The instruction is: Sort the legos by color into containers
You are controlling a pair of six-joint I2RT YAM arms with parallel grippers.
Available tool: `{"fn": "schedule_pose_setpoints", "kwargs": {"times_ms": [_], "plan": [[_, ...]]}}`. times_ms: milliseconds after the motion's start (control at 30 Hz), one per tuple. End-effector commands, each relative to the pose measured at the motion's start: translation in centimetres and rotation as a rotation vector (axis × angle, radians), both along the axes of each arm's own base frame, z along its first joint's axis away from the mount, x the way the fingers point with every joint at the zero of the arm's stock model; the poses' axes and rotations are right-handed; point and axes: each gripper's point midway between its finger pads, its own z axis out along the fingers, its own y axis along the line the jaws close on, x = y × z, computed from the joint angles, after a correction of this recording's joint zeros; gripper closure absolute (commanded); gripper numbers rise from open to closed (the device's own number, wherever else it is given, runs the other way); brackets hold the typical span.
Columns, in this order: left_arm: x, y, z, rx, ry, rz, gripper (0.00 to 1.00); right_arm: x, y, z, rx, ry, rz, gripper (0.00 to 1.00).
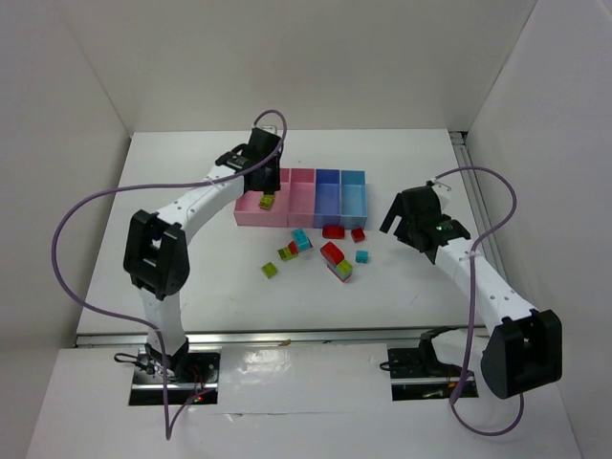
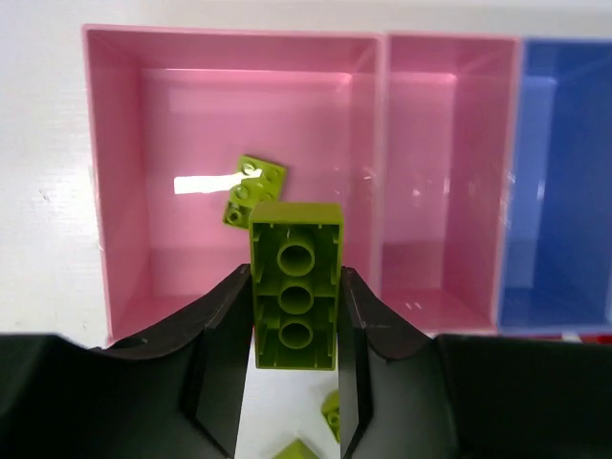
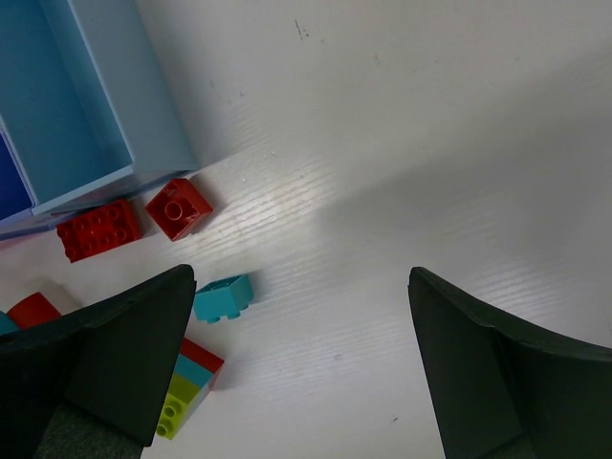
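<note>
Over pink bin [image 2: 115, 172], left fingers [image 2: 229, 316] tight on lime brick [image 2: 295, 287]; second brick [image 2: 253, 189] inside; right fingers [image 3: 134, 344] apart

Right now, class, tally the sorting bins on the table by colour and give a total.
Pink bins: 2
Periwinkle blue bins: 1
Light blue bins: 1
Total: 4
</note>
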Motion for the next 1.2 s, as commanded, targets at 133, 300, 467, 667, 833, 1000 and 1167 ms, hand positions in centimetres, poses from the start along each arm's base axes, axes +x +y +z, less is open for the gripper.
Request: {"fn": "schedule_pose_setpoints", "kwargs": {"times_ms": [133, 300, 467, 667, 833, 1000, 1167], "plan": [[2.7, 1.0, -1.5, -0.028, 0.065, 0.079, 0.0, 0.4, 0.2, 1.6, 0.006, -0.048, 0.013, 0.0], [1.1, 2.5, 0.4, 0.014, 0.032, 0.125, 0.04, 0.8, 0.4, 1.9, 0.006, -0.048, 0.013, 0.0], [-4.6, 2.1, 1.7, 0.06, -0.04, 0.071, 0.08, 0.5, 0.3, 1.6, 0.005, -0.045, 0.013, 0.0], [-13.6, 0.5, -2.3, -0.07, 0.1, -0.094, 0.03, 0.6, 0.1, 0.5, -0.014, -0.021, 0.013, 0.0], [-18.5, 0.4, -7.1, -0.087, 0.221, -0.042, 0.08, 1.2, 0.6, 0.4, 0.001, -0.024, 0.025, 0.0], [-19.8, -0.2, -8.9, -0.131, 0.287, 0.03, 0.1, 1.5, 0.7, 0.9, -0.001, -0.041, 0.032, 0.0], [-20.8, -1.3, -10.2, -0.168, 0.333, 0.112, 0.1, 1.3, 0.4, 1.1, -0.015, -0.041, 0.031, 0.0]]}}
